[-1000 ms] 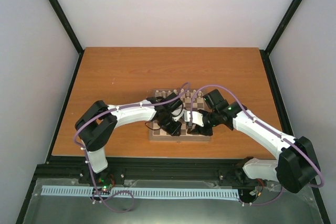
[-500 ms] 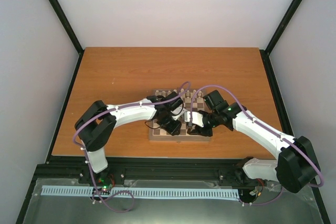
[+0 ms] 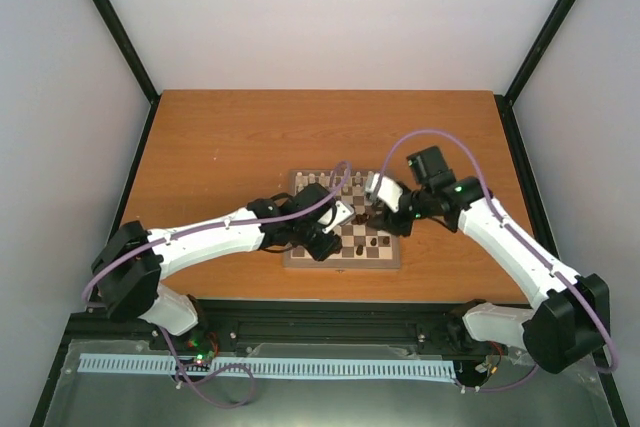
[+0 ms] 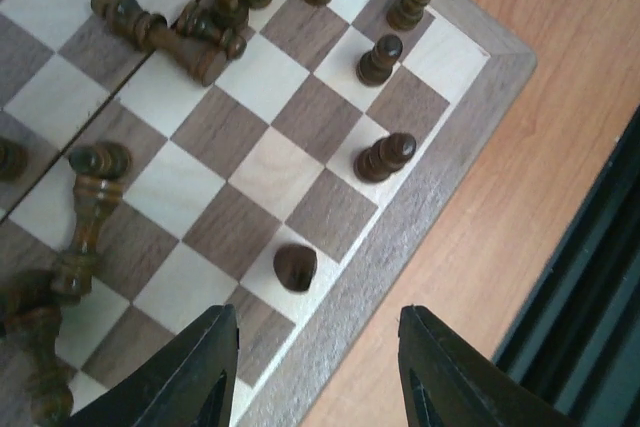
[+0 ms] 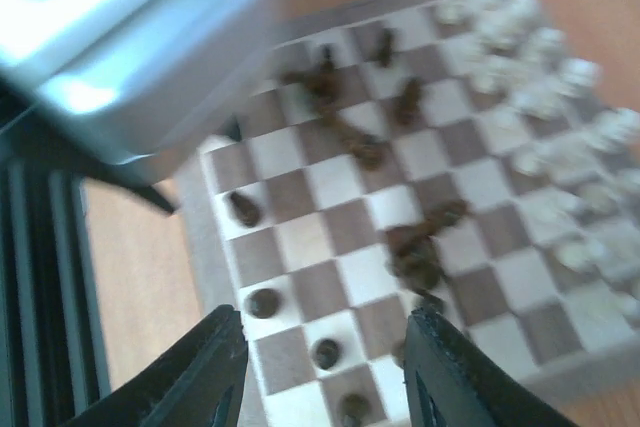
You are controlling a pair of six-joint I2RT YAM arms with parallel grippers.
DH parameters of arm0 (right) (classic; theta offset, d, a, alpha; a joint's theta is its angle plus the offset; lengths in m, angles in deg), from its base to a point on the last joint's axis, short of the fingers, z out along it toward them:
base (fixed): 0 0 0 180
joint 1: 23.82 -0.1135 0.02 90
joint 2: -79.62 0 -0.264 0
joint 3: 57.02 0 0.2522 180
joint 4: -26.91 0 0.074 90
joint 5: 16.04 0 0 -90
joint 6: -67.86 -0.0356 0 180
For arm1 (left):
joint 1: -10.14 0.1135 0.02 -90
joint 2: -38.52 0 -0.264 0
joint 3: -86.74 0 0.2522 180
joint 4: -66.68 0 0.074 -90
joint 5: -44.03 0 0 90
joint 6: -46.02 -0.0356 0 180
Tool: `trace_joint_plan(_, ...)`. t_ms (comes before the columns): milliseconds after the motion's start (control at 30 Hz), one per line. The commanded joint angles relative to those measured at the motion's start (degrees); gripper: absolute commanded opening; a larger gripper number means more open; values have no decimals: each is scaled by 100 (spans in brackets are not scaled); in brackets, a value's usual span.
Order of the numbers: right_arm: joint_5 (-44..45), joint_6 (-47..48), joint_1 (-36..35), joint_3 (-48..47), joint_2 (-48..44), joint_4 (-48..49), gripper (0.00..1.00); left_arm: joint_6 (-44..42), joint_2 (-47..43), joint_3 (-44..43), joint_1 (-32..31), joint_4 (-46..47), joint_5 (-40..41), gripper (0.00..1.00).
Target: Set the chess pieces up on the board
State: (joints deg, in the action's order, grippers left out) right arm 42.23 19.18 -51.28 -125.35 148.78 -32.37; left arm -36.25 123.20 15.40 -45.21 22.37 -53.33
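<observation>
The board [image 3: 345, 264] lies at the table's middle front. Cream-white pieces [image 3: 345, 183] stand along its far rows; they show blurred in the right wrist view [image 5: 540, 57]. Dark brown pieces [image 3: 372, 241] are on the near half. Some stand along the edge [image 4: 380, 59], one stands alone on a cream square [image 4: 295, 267], and several lie toppled [image 4: 185, 37]. My left gripper [image 3: 322, 244] is open and empty above the board's near border [image 4: 400, 247], just past the lone dark piece. My right gripper [image 3: 383, 217] is open and empty, high over the dark pieces [image 5: 415, 257].
The orange table [image 3: 220, 147] surrounds the board. A black rail [image 4: 590, 307] runs along the table's front edge, close to the board. My left arm's white wrist [image 5: 130, 57] fills the upper left of the right wrist view. Grey walls enclose the table.
Both grippers have risen. The left elbow swung out toward the near left; the right gripper rose and moved toward the far right, uncovering the board's near right squares.
</observation>
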Motion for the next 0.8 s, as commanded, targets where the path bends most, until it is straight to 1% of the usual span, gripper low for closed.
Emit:
trace_joint_plan(0,161,-1299,912,-456,128,-91,44,-319,241,-73,-139,435,449,48)
trace_joint_plan(100,-182,-1502,1683,-369,182,-52,44,-309,506,-157,-159,430,551,46)
trace_joint_plan(233,-154,-1449,2055,-70,163,42,44,-289,705,-160,-199,535,584,43)
trace_joint_plan(500,-113,-1463,2150,25,59,192,44,-280,900,-173,-219,649,500,31)
trace_joint_plan(700,-101,-1421,2152,64,97,188,44,-258,965,-214,-229,684,415,19)
trace_joint_plan(767,-84,-1410,2154,69,82,192,44,-262,1012,-271,-230,636,397,13)
